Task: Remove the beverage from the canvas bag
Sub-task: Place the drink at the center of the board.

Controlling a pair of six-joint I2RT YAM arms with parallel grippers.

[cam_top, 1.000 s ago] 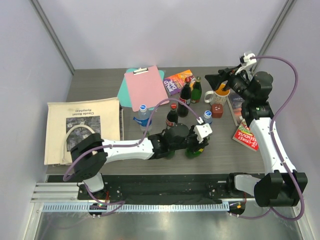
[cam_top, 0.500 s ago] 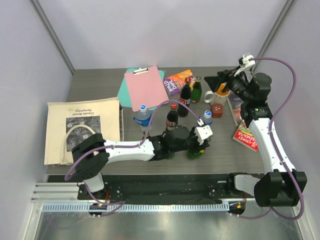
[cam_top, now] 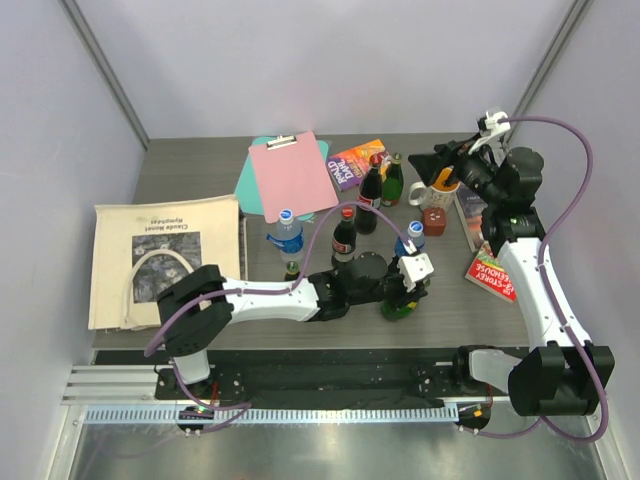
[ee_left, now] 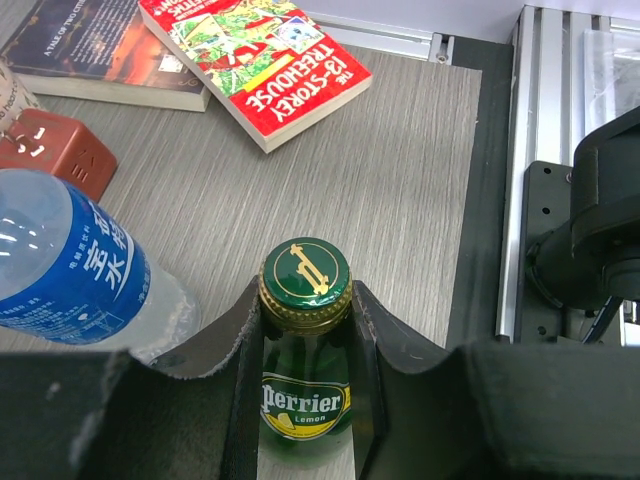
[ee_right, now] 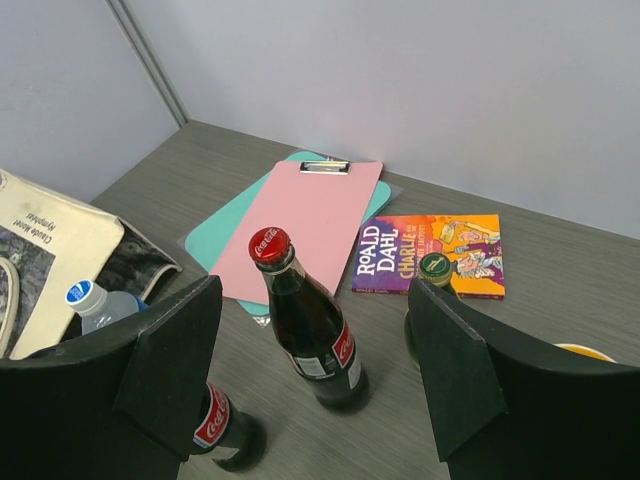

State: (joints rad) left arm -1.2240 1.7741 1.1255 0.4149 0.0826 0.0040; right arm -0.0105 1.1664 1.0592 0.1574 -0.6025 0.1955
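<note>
Far left, flat on the table [cam_top: 500, 310]: the canvas bag [cam_top: 205, 245], cream, with a dark picture and the words "Claude Monet" in small print. White loop handle [cam_top: 150, 268] on top of the picture. Inside of the bag hidden (too flat to look in).

Next, at the back, a pink clipboard [cam_top: 290, 175] on top of a teal clipboard [cam_top: 247, 185]. In front of them, a water bottle [cam_top: 287, 235] with a blue cap, upright.

Then a bright book [ee_right: 430, 255] with "Roald Dahl" and "Charlie" on the cover. Beside it, a green-capped bottle [cam_top: 393, 180] and a far Coca-Cola bottle [cam_top: 370, 190]. A little nearer, a near Coca-Cola bottle [cam_top: 344, 240]. Red caps and dark drink in both cola bottles.

Near the front edge, right of the middle and well apart from the bag: the green Perrier bottle [ee_left: 305, 400], upright, green and gold cap on, label reading "Perrier Lemon". Left gripper [cam_top: 402, 288] around its neck, fingers [ee_left: 235, 340] clamped on the glass just under the cap, one on each side. Bottom on the table or just above it: cannot tell.

Just beside it, a second water bottle [ee_left: 70, 270], blue label with Chinese writing. Behind that, a red-brown block [cam_top: 434, 221]. Further back, a white mug [cam_top: 430, 195] with something orange in it. Right gripper [cam_top: 437, 160] in the air by the mug, fingers [ee_right: 170, 360] wide apart, holding nothing.

Far right, a dark book [cam_top: 468, 212], and touching it a red book [ee_left: 255, 60]: "The 13-Storey Treehouse".
</note>
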